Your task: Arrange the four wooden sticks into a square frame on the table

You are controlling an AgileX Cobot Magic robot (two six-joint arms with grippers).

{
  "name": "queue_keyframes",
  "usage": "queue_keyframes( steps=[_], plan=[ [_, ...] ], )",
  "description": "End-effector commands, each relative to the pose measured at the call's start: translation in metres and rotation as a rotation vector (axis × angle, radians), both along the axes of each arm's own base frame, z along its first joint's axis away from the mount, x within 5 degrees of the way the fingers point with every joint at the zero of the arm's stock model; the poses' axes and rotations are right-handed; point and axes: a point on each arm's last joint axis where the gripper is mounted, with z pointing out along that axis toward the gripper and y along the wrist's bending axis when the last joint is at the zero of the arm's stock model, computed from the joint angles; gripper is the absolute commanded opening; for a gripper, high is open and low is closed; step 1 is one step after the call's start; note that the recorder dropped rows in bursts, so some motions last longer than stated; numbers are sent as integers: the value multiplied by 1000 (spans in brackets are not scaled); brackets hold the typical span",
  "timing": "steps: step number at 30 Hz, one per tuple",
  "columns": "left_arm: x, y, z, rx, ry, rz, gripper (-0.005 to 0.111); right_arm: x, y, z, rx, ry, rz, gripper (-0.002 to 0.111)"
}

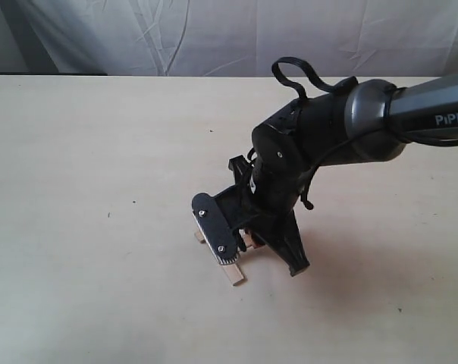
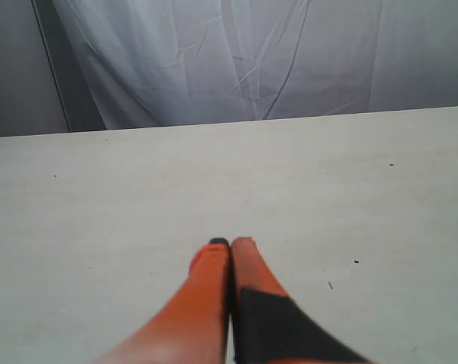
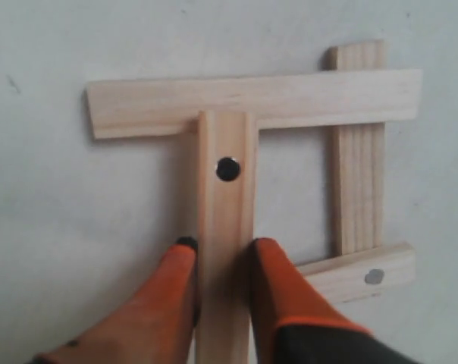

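Observation:
In the right wrist view my right gripper (image 3: 223, 246) is shut on a wooden stick (image 3: 227, 189) with a dark dot, one orange finger (image 3: 278, 288) against each long edge. The far end of this stick overlaps a crosswise stick (image 3: 252, 102). A third stick (image 3: 358, 182) runs parallel to the held one under the crosswise stick's other end. The fourth stick (image 3: 358, 274), with a grey dot, lies slanted across the third stick's near end. In the exterior view the right gripper (image 1: 244, 254) points down over the sticks (image 1: 235, 274) on the table (image 1: 100, 227). My left gripper (image 2: 230, 244) is shut and empty above bare table.
A white curtain (image 1: 229, 34) hangs behind the table's far edge. The right arm (image 1: 365, 121) reaches in from the right and hides most of the sticks in the exterior view. The left arm does not show there.

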Motion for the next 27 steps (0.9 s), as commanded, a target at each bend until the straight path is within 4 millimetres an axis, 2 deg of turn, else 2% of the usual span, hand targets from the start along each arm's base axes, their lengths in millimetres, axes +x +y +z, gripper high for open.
queue_keyframes(
  steps=[1,6,10,14,16,18,21,23,27],
  plan=[
    [0,0,0,-4,-14,3,0,-1,-3,-1,-15,12,7,34],
    [0,0,0,-4,-14,3,0,-2,-4,3,-21,17,7,36],
    [0,0,0,-4,-14,3,0,-6,-7,31,30,-17,-52,36],
    [0,0,0,-4,-14,3,0,-13,-11,65,179,18,-398,28],
    [0,0,0,-4,-14,3,0,-17,-17,78,217,46,-594,14],
    [0,0,0,-4,-14,3,0,-22,-22,83,196,70,-688,-1],
    [0,0,0,-4,-14,3,0,-27,-33,88,159,112,-797,0],
    [0,0,0,-4,-14,3,0,-25,-44,91,194,140,-916,0],
    [0,0,0,-4,-14,3,0,-19,-86,99,324,172,-1209,0]
  ],
)
